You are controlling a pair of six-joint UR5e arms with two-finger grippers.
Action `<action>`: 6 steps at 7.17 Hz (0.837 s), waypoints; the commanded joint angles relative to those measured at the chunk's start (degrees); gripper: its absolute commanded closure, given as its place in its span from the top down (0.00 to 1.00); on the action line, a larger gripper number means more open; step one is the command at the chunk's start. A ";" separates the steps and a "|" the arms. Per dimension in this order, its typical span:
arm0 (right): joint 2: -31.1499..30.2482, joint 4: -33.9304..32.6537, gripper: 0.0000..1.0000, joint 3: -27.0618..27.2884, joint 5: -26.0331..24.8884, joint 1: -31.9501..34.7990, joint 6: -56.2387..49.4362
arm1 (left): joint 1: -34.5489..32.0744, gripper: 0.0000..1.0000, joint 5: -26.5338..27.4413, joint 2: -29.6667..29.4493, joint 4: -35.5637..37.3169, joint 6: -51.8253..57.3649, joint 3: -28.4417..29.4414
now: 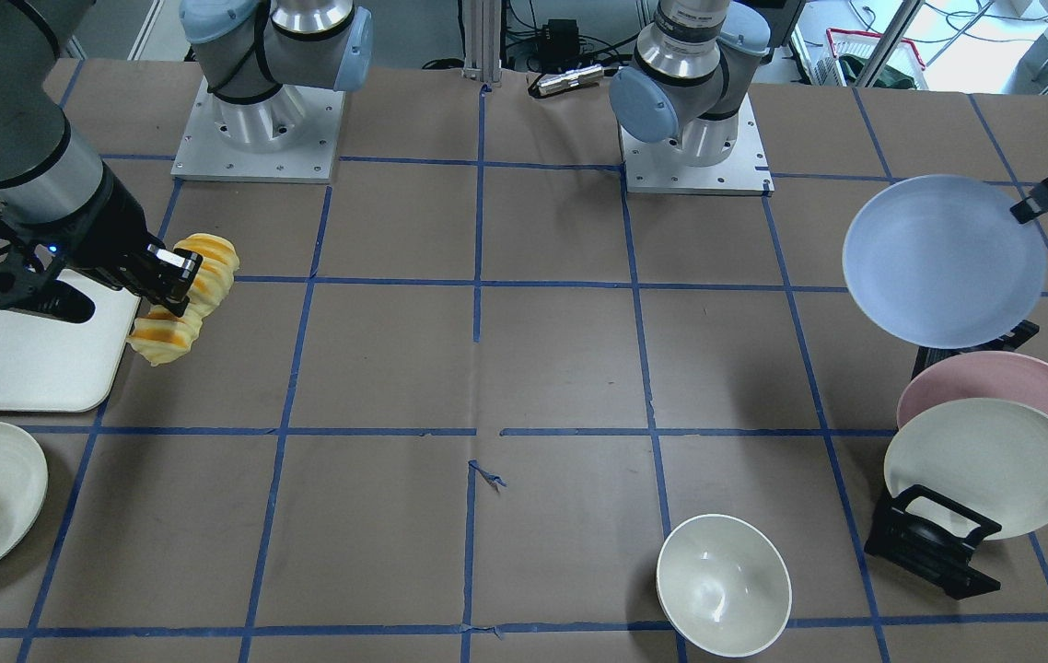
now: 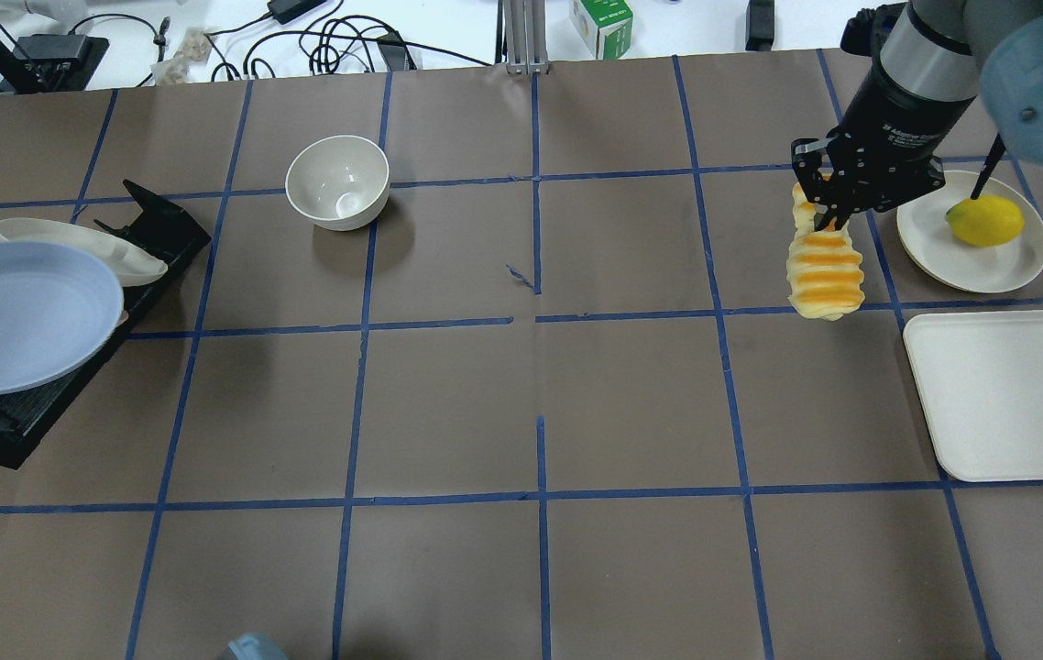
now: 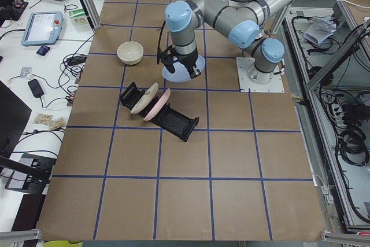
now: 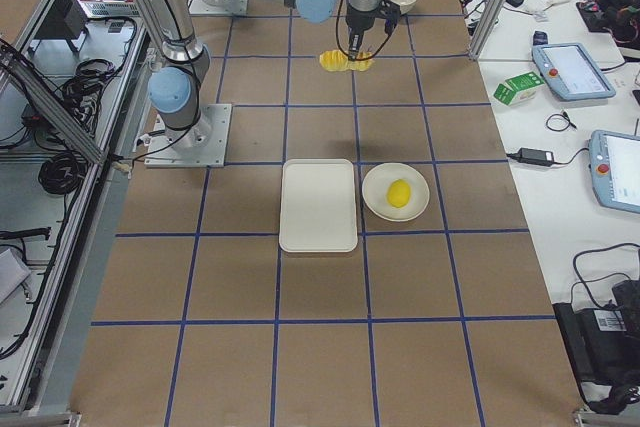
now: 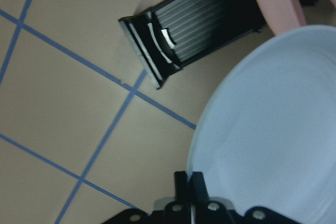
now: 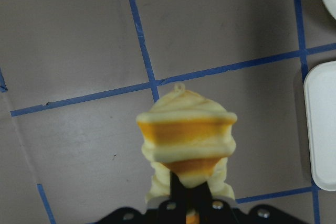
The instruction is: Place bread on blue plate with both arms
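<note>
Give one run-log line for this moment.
right gripper: shut on bread, in air | left gripper: shut on blue plate, in air | placing: not yet done

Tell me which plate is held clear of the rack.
The blue plate, held at its rim by the left arm's fingers; the pink plate and cream plate stand in the black rack.

Brown gridded table (image 2: 631, 412): tray (image 2: 1007, 394), bowl (image 2: 338, 181), cream plate (image 2: 925, 240), rack (image 2: 159, 225)

ridged yellow-orange bread (image 2: 824, 275) hangs from the right gripper (image 2: 828, 218); pale blue plate (image 1: 943, 261) tilts, rim-pinched by the left gripper (image 5: 189, 180).
</note>
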 commanded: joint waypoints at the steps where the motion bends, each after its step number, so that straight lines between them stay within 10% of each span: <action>1: 0.46 -0.29 0.00 -0.09 -0.03 1.42 0.30 | -14.78 0.00 -7.28 -0.94 0.36 -0.95 -5.62; 6: 5.02 -0.90 0.00 -4.30 -0.20 10.02 6.60 | -36.79 0.00 -21.73 -10.05 48.79 -12.78 -25.41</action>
